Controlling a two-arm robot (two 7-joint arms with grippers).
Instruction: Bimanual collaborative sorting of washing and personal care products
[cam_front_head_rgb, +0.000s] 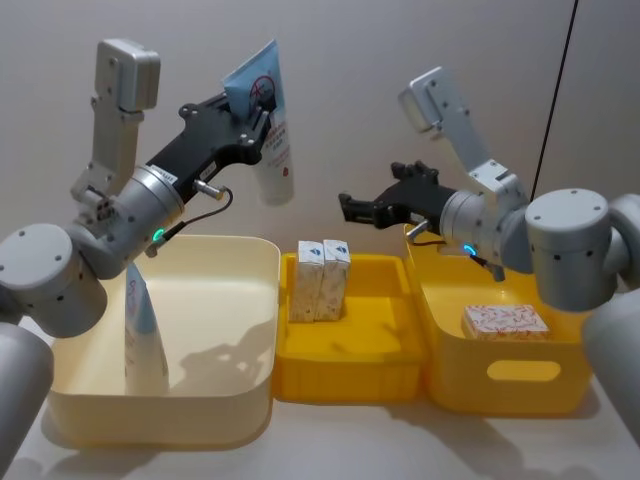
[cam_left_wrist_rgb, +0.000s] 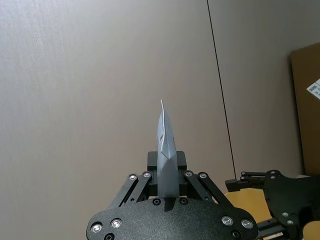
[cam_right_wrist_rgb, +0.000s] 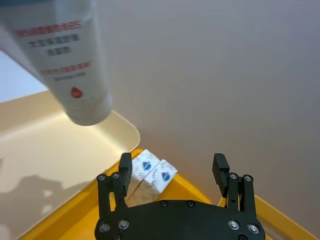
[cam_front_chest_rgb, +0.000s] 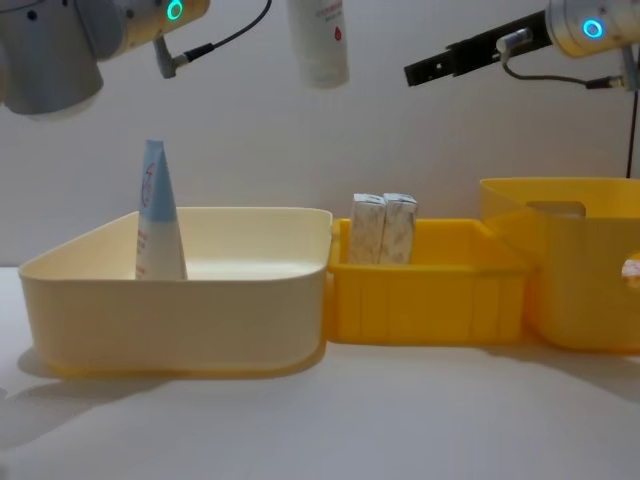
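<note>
My left end effector (cam_front_head_rgb: 255, 125) (cam_left_wrist_rgb: 167, 165) is pinching a tube (cam_front_head_rgb: 275, 160) (cam_left_wrist_rgb: 165, 140) (cam_right_wrist_rgb: 70, 65) (cam_front_chest_rgb: 320, 40) by its upper part, just under the flat crimped end. The tube hangs from my fingers cap down and slightly tilted, high in the air over the back right corner of the cream bin (cam_front_head_rgb: 160, 410) (cam_front_chest_rgb: 180, 320), well clear of its rim. It is pale blue towards the crimp and white below, with red lettering and a rounded white cap end. My left arm is bent with the elbow out to the side and the forearm angled up and inward. My right end effector (cam_front_head_rgb: 355, 208) (cam_right_wrist_rgb: 172, 162) (cam_front_chest_rgb: 425, 70) has its fingers spread with nothing between them. It hovers at about the height of the tube's cap, apart from it, with the arm reaching in from the right above the back of the middle yellow bin (cam_front_head_rgb: 345, 375) (cam_front_chest_rgb: 420, 300). A second tube (cam_front_head_rgb: 140, 320) (cam_front_chest_rgb: 158, 215) stands cap down near the left wall of the cream bin. Two white cartons (cam_front_head_rgb: 322, 278) (cam_right_wrist_rgb: 150, 172) (cam_front_chest_rgb: 384, 228) stand upright and touching at the back left corner of the middle yellow bin. A third carton (cam_front_head_rgb: 505, 320) lies flat in the right yellow bin (cam_front_head_rgb: 500, 385) (cam_front_chest_rgb: 580, 290). The three bins sit in a row on the white table (cam_front_head_rgb: 350, 440) (cam_front_chest_rgb: 300, 420), the cream one towards its left edge.
</note>
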